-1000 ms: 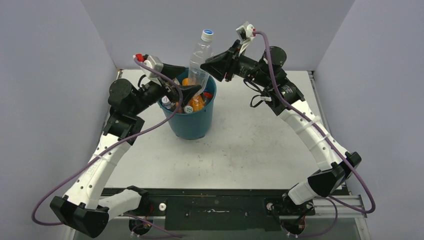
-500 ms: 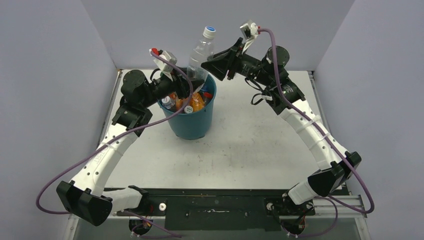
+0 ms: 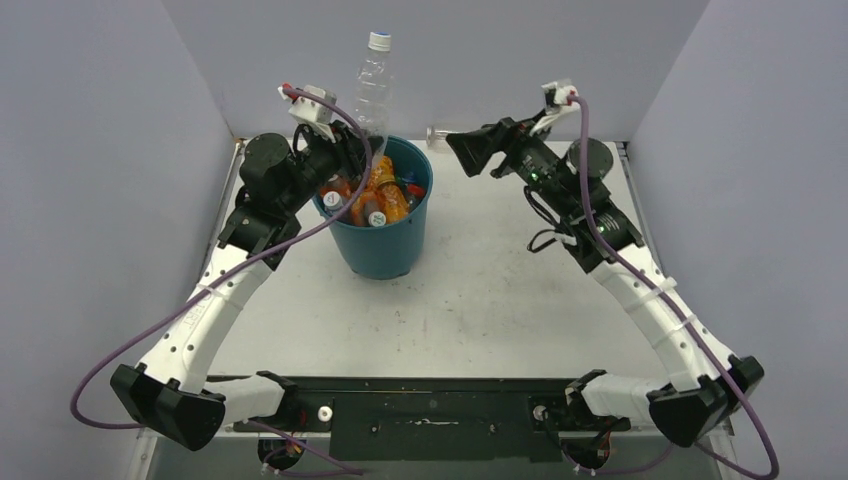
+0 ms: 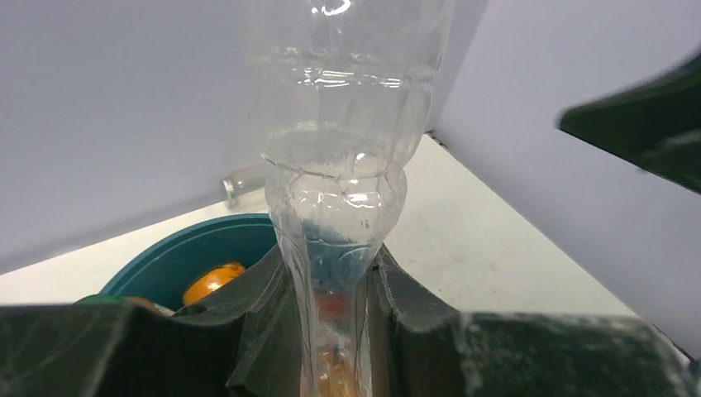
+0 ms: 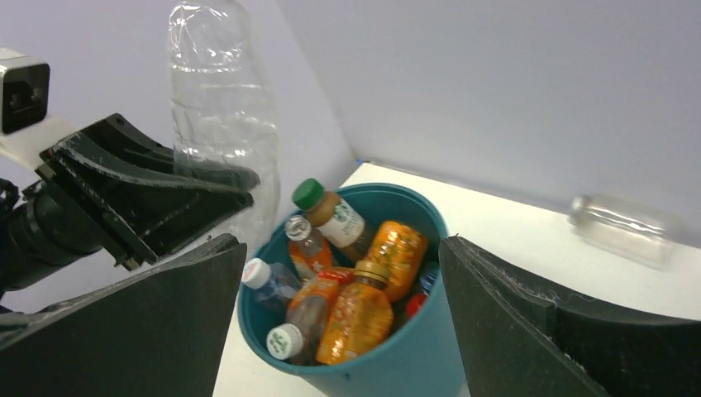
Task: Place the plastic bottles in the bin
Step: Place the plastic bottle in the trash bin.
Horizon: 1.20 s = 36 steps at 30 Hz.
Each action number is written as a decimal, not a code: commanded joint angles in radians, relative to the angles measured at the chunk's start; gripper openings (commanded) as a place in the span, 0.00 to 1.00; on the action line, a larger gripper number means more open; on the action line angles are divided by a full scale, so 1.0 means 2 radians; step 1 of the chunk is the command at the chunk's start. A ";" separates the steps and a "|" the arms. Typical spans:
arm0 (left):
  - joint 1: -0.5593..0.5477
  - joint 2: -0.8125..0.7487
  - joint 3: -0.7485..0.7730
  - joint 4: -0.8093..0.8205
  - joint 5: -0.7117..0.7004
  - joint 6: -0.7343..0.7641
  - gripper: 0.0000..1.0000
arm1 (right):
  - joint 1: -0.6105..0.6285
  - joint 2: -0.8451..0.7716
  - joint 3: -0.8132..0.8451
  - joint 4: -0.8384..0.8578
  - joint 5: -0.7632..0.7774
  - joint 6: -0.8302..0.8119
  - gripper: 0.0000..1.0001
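Left pincer [image 4: 331, 289] clamped on clear bottle [image 4: 339, 124], narrow waist seen from left wrist, right pincer [image 5: 343, 248] apart

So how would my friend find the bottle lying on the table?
Find the teal bin full of bottles. Behind it, against the back wall, a small clear bottle lies on its side. It alone rests on the table, outside the bin.

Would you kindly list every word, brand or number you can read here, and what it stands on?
No text can be read.
Label of the green-capped bottle: print too blurred to read.
Labels of the orange bottles: patterned, any words too small to read.
The tall clear bottle and the lying clear bottle: no label shows.
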 commanded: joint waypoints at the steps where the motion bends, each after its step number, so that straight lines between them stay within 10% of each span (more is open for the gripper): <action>1: 0.004 -0.004 0.002 0.009 -0.078 -0.005 0.00 | 0.000 -0.097 -0.105 0.120 0.130 -0.014 0.90; 14: 0.008 0.092 0.053 -0.038 -0.147 -0.046 0.00 | 0.001 -0.161 -0.215 0.117 0.175 -0.011 0.90; 26: 0.007 0.093 -0.092 0.166 -0.146 -0.051 0.00 | 0.001 -0.152 -0.258 0.142 0.176 -0.001 0.90; 36: 0.002 0.044 -0.078 0.069 -0.165 -0.099 0.00 | 0.001 -0.130 -0.266 0.163 0.173 0.006 0.90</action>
